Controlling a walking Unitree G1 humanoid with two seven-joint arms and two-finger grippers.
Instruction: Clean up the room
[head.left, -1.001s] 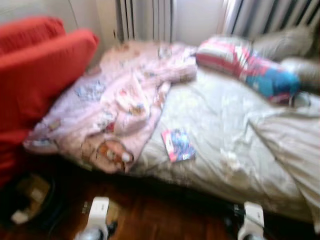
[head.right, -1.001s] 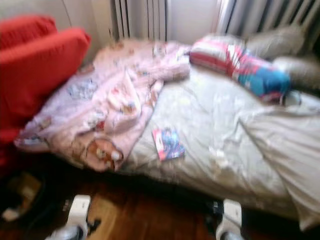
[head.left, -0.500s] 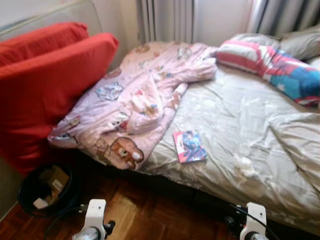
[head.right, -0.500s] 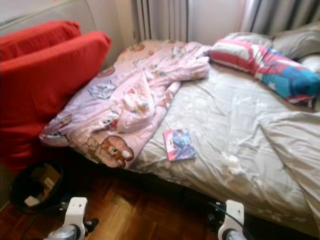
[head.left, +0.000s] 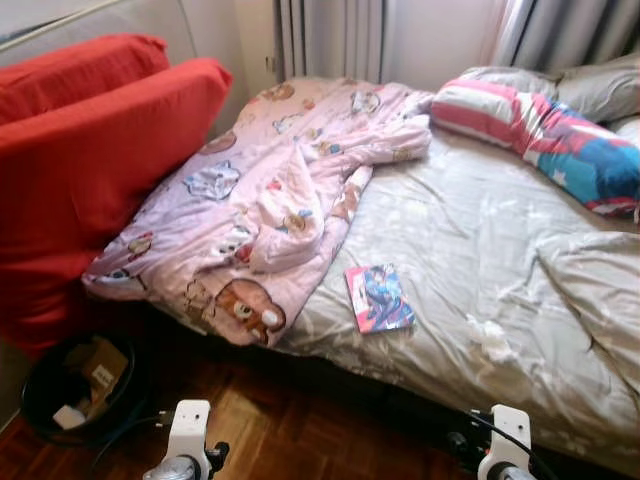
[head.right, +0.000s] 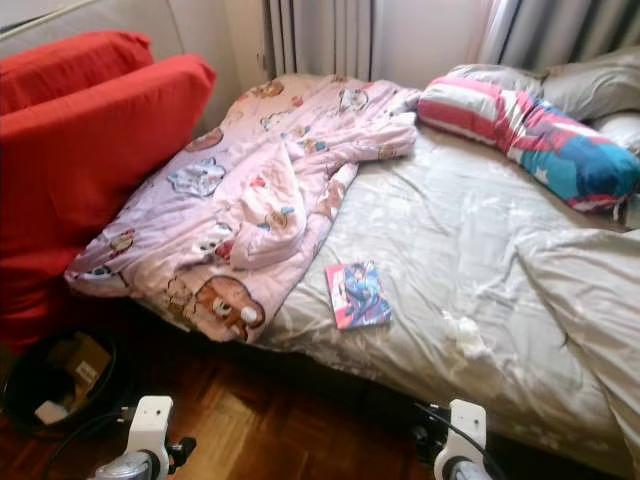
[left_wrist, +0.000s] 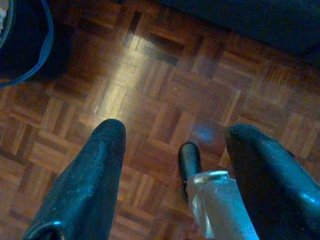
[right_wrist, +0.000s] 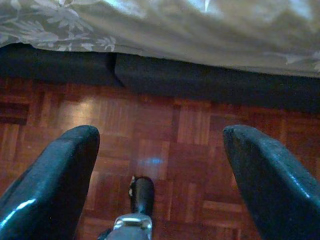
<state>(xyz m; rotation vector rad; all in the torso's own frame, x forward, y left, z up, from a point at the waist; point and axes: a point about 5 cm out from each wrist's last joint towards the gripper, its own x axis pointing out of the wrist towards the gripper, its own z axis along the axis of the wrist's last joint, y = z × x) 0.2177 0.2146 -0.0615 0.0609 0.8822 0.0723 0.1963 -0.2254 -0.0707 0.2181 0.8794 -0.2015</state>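
At the bottom of the head views, both arms are hanging low over the parquet floor (left_wrist: 165, 95). The left gripper (left_wrist: 170, 165) is holding its fingers (left_wrist: 95, 175) spread wide with nothing between them, and the right gripper (right_wrist: 160, 170) is doing the same beside the dark bed base (right_wrist: 200, 82). Judging from this, the tidying is barely starting. A small book (head.left: 379, 298) is lying in the middle of the frame on the grey bed cover (head.left: 470, 250), with a crumpled white tissue (head.left: 490, 338) just lower right of it. A pink cartoon-print blanket (head.left: 270, 200) is sprawling in a rumpled heap across the centre left, spilling over the bed edge. A dark bin (head.left: 75, 390) is sitting at lower left, below the red cushions (head.left: 90, 150), already holding some scraps. The tissue, book and blanket all seem to be waiting.
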